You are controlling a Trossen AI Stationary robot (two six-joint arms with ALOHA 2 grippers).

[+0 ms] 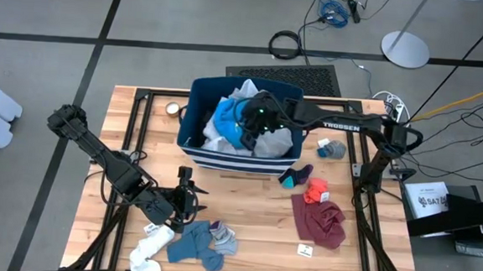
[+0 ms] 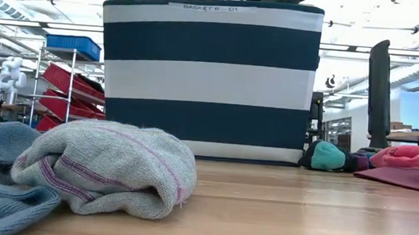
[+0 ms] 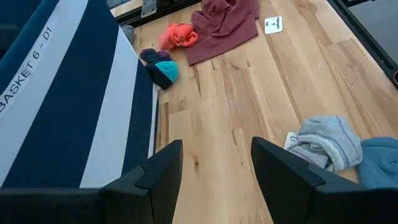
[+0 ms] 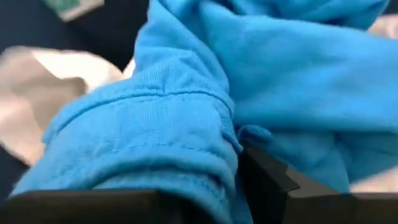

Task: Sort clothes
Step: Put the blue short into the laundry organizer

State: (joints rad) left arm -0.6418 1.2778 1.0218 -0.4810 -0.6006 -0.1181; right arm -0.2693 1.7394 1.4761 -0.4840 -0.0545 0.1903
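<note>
The navy, white-striped bin (image 1: 192,141) stands at the table's far middle, holding white, dark grey and bright blue clothes. My right gripper (image 1: 246,126) reaches into it from the right, open, its fingers sunk in the blue garment (image 4: 186,118). My left gripper (image 1: 192,195) hovers open and empty near the bin's near-left corner. On the wood lie a maroon piece (image 1: 320,220), a red-pink sock (image 1: 315,190), a dark and teal sock (image 1: 295,175) and a grey-blue sock (image 1: 331,148). At the near left lie a white sock (image 1: 150,252), a blue-grey piece (image 1: 191,243) and a grey sock (image 1: 223,235). My right gripper comes at the blue garment slanting down from the table's right. A hemmed fold (image 4: 205,149) bulges between its parted fingers and lies against one finger (image 4: 267,180). The cloth hides the fingertips, so whether they pinch it I cannot tell. The garment rests on the pile in the bin.
A tape roll (image 1: 173,109) sits left of the bin, and a small white tag (image 1: 304,249) lies near the maroon piece. Bare wood stretches between the left gripper and the socks at the right. Black frame rails (image 1: 136,137) run along the table's sides.
</note>
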